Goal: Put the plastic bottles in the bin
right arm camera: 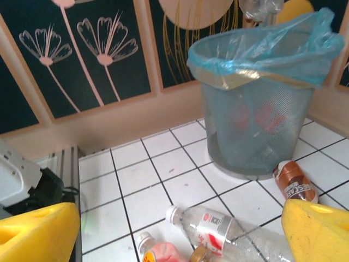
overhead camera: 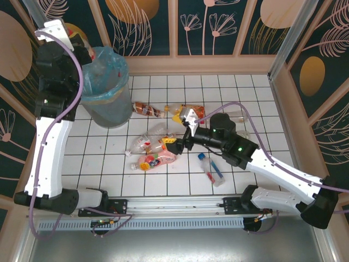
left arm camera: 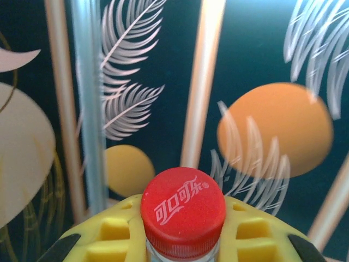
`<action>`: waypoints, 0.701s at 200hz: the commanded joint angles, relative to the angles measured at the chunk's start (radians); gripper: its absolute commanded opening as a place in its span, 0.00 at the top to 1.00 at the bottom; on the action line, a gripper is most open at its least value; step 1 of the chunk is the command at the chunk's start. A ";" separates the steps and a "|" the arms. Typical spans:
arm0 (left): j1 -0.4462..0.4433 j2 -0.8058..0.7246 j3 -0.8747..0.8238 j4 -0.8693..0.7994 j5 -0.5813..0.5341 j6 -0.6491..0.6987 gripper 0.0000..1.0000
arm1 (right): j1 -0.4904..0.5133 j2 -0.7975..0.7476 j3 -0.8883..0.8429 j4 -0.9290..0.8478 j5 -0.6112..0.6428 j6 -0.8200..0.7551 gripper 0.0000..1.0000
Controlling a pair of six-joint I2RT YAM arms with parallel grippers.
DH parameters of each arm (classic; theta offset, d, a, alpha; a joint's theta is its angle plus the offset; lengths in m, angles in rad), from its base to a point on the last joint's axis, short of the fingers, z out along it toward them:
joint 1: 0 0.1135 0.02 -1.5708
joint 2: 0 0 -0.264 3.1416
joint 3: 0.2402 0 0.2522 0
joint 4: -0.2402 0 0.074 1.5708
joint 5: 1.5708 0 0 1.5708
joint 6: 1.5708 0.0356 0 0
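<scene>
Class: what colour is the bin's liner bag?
Light blue, translucent liner; right wrist view shows it best.

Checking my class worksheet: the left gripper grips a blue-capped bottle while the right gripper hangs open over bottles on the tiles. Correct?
No. The left wrist view shows the bottle in the left gripper has a red cap, not blue. The rest stands.

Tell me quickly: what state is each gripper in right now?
Left gripper: shut on a red-capped bottle.
Right gripper: open, holding nothing.
</scene>
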 commanded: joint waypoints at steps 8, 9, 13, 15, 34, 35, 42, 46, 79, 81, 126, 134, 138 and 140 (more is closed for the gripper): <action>0.051 0.055 0.001 -0.038 0.040 0.045 1.00 | 0.055 0.037 0.052 -0.034 0.044 -0.068 0.04; 0.054 0.058 -0.001 -0.039 0.044 0.044 1.00 | 0.056 0.039 0.053 -0.034 0.045 -0.070 0.04; 0.063 0.064 -0.007 -0.041 0.054 0.041 1.00 | 0.064 0.045 0.054 -0.038 0.049 -0.075 0.04; 0.069 0.066 -0.011 -0.043 0.059 0.040 1.00 | 0.068 0.047 0.055 -0.041 0.051 -0.077 0.04; 0.114 0.088 -0.062 -0.043 0.098 0.022 1.00 | 0.100 0.076 0.064 -0.060 0.070 -0.098 0.04; 0.117 0.088 -0.067 -0.043 0.099 0.021 1.00 | 0.101 0.077 0.064 -0.059 0.070 -0.099 0.04; 0.134 0.088 -0.094 -0.035 0.118 0.009 1.00 | 0.110 0.084 0.066 -0.066 0.075 -0.105 0.04; 0.145 0.087 -0.117 -0.031 0.135 0.002 1.00 | 0.116 0.089 0.066 -0.070 0.079 -0.108 0.04; 0.192 0.096 -0.245 0.007 0.195 -0.021 1.00 | 0.139 0.105 0.070 -0.095 0.108 -0.133 0.04; 0.191 0.098 -0.252 0.009 0.198 -0.021 1.00 | 0.139 0.105 0.068 -0.097 0.110 -0.134 0.05; 0.192 0.112 -0.425 0.076 0.239 -0.037 1.00 | 0.139 0.102 0.048 -0.091 0.128 -0.137 0.04; 0.192 0.115 -0.446 0.085 0.233 -0.034 1.00 | 0.139 0.103 0.048 -0.092 0.130 -0.137 0.04; 0.193 0.118 -0.454 0.088 0.231 -0.032 1.00 | 0.139 0.104 0.047 -0.095 0.130 -0.137 0.04; 0.193 0.119 -0.458 0.089 0.228 -0.030 1.00 | 0.140 0.104 0.047 -0.095 0.130 -0.136 0.03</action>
